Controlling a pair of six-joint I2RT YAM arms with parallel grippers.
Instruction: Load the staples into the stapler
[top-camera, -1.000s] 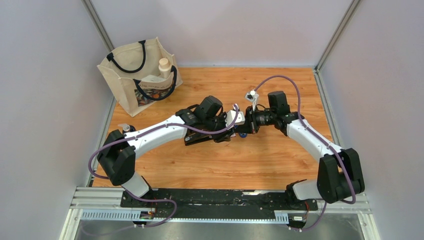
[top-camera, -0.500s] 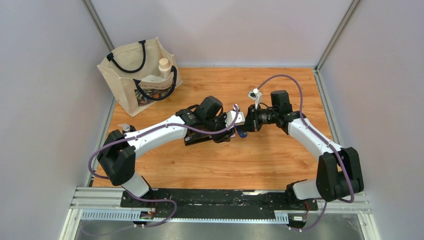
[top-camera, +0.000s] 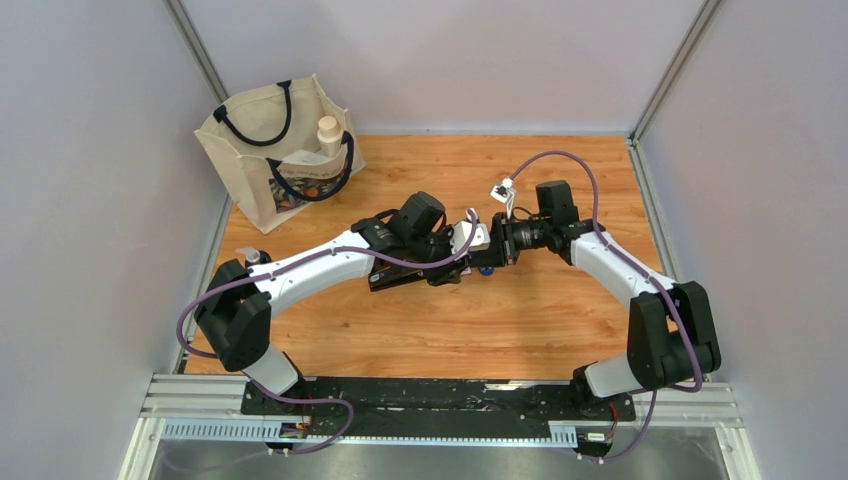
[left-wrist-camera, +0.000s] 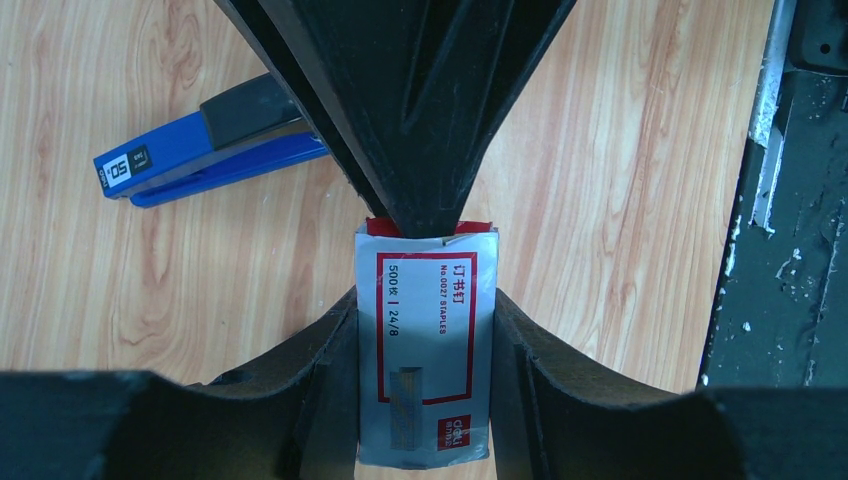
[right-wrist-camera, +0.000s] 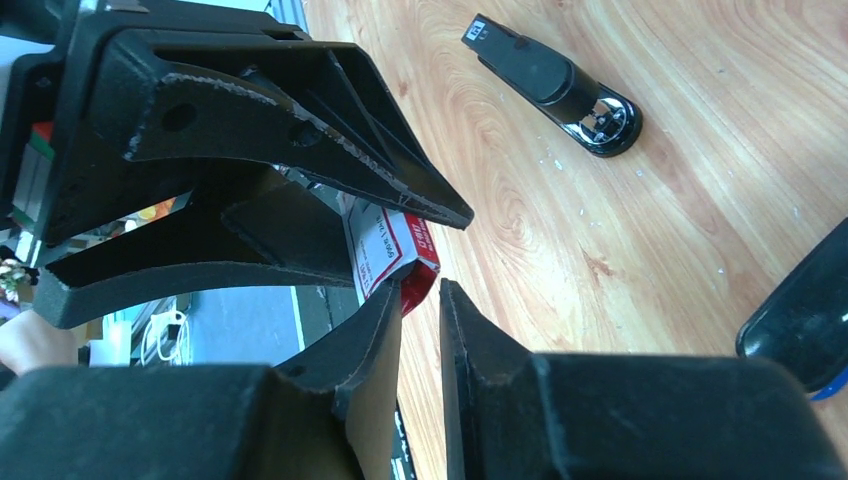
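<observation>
Barely started imo: left gripper (left-wrist-camera: 425, 330) is pinching the staples (left-wrist-camera: 425, 345) box in the air, right gripper (right-wrist-camera: 420, 300) nearly closed at its red end flap, stapler (left-wrist-camera: 205, 145) lying unopened on the table beyond the box.

staples box (left-wrist-camera: 425, 345): "No.0027 STAPLES", "500", "24/8" | blue stapler (left-wrist-camera: 200, 150): label "50"
</observation>
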